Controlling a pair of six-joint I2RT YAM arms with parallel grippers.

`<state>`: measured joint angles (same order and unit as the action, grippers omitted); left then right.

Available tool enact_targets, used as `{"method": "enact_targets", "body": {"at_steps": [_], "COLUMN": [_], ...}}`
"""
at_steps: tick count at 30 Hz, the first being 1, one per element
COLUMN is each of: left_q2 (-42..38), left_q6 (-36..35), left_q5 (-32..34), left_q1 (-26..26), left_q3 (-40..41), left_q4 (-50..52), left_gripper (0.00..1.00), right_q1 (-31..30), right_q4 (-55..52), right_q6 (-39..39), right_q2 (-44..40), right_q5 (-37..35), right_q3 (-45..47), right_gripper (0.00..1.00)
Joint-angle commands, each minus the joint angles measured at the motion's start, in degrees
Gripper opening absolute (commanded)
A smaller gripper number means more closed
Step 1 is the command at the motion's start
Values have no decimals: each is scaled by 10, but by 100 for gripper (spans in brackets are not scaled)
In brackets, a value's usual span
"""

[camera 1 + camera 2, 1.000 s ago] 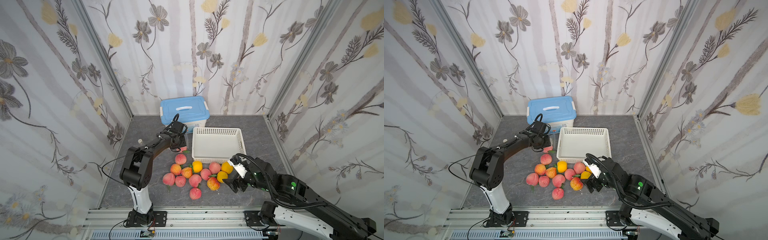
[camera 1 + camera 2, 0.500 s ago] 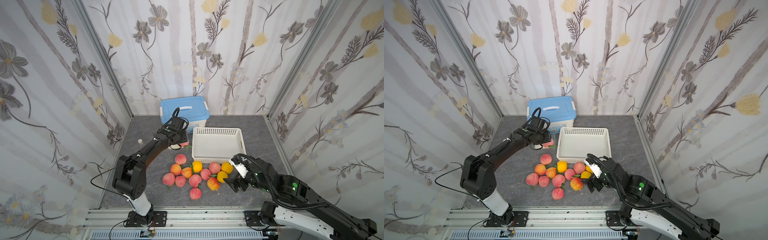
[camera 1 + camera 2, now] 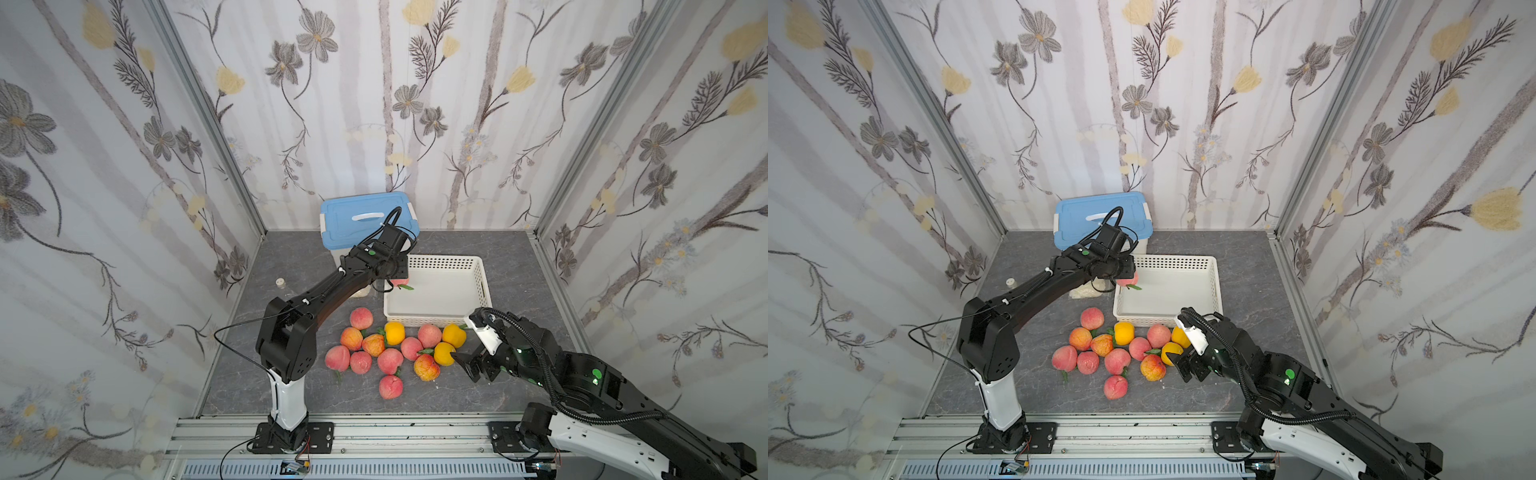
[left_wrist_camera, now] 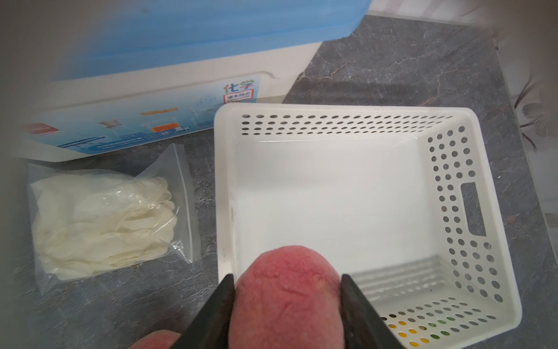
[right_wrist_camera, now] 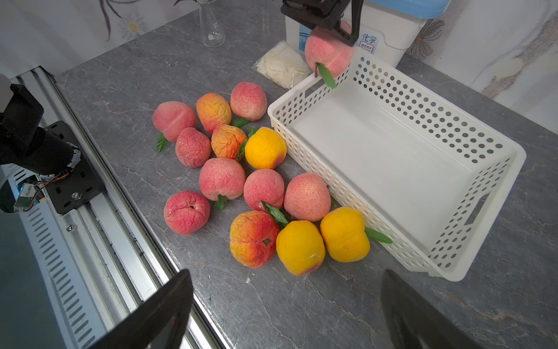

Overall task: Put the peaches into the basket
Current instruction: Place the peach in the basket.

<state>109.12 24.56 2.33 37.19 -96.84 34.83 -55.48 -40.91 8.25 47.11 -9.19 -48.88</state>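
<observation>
One pink peach [image 4: 287, 314] [image 5: 329, 51] [image 3: 401, 283] is held up in the air over the left edge of the basket [image 3: 484, 286] [image 4: 222, 181] [image 5: 302, 142], by its far corner, with its green leaf hanging down inside the rim. The other peaches [image 5: 222, 182] [image 3: 390, 360] [image 3: 1117, 360] are piled on the gray table [image 3: 519, 266] on the near side of the basket, and a few are pressed against its near wall. The white floor of the basket is seen bare all the way to its holed walls. Open table is seen to the right of the basket and between the pile and the near rail [image 5: 90, 241]. A storage box [image 3: 357, 220] with a blue lid is set just past the far left corner of the basket, and a bag [image 4: 102, 220] is laid beside its left wall. The pink peach is squeezed between the two fingers of the left gripper [image 4: 287, 276] [image 3: 395, 274]. The left arm [image 3: 316, 299] is stretched from the near left toward the far right. The right gripper [image 5: 287, 273] [image 3: 469, 365] [image 3: 1187, 368] is held low by the right end of the pile, with its jaws spread wide and nothing between them. The right arm [image 3: 582, 374] is bent low over the table.
</observation>
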Motion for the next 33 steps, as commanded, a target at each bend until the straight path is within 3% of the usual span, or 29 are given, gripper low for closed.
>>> {"method": "enact_targets", "body": {"at_steps": [1,23,33], "left_q2": [28,105,97], "left_q6": [-9,-3,-4], "left_q5": [8,32,34], "left_q1": [16,45,46], "left_q3": [-20,12,23], "left_q4": [18,33,27], "left_gripper": [52,52,60], "right_q1": [-1,0,-1], "right_q4": [23,26,16], "right_q6": [3,7,15], "right_q2": [-7,23,36], "right_q5": [-22,-26,-33], "right_q3": [5,5,2], "right_gripper": [97,97,98]}}
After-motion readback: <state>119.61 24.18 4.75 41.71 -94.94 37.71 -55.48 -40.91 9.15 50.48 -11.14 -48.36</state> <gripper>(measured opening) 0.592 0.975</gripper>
